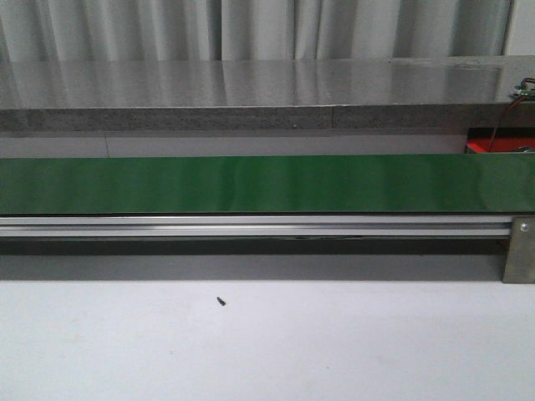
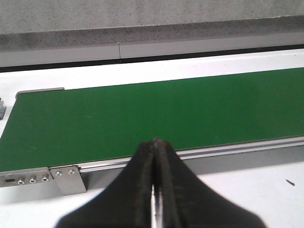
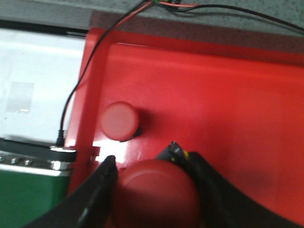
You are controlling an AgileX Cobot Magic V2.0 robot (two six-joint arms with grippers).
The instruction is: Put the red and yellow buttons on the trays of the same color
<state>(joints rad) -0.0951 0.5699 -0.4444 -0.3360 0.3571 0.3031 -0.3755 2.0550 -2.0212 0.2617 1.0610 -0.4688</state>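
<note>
Front view: only the green conveyor belt (image 1: 251,185) and a corner of the red tray (image 1: 485,146) are seen; no arms or buttons.

Left wrist view: the left gripper (image 2: 155,145) is closed on nothing, fingers pressed together, poised at the belt's near edge.

Right wrist view: a red button (image 3: 156,194) is clamped between the right gripper (image 3: 151,164) fingers, over the red tray, just beside another red button (image 3: 119,121) already set there. A release too close could knock that neighbour, or the cable (image 3: 85,71) could be snagged.
</note>
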